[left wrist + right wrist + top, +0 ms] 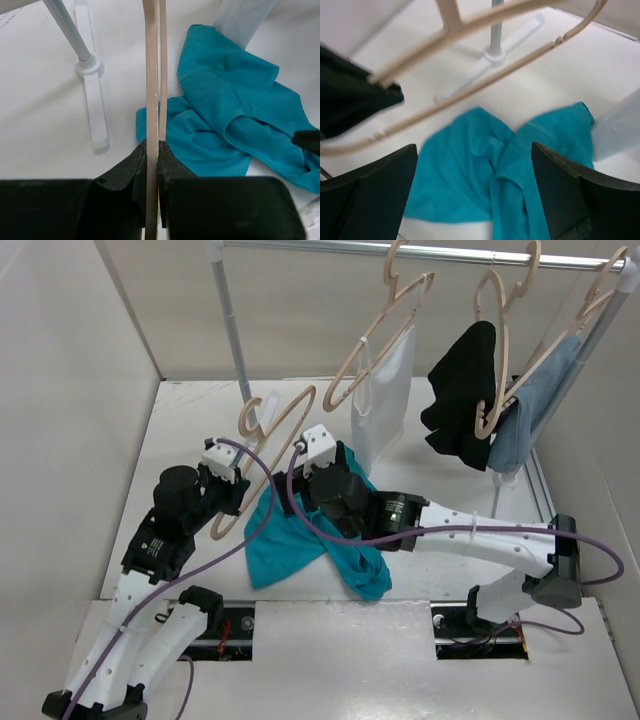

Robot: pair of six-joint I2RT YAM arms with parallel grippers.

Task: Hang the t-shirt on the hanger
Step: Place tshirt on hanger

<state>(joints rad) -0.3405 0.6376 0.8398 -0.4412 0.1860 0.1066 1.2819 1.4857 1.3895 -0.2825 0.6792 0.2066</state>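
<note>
My left tool [152,150] is clamped tight on the pale hanger [151,75], holding it above the surface [185,430]. My right tool [474,150] hangs wide open over the teal t-shirt [285,545], which lies crumpled between my arms.

My left pincer [152,150] has black plastic fingers with a matt finish. My right pincer [472,150] has the same. Clamped in the left pincer, the hanger [152,75] is pale plastic, smooth and dull. To the right of that pincer, the t-shirt [225,110] is thin teal cloth, matt and softly creased. Beyond the pincer, the rack pole [67,30] is glossy grey metal and its foot [95,105] is smooth white plastic. The table [35,135] beneath is matt white.
</note>
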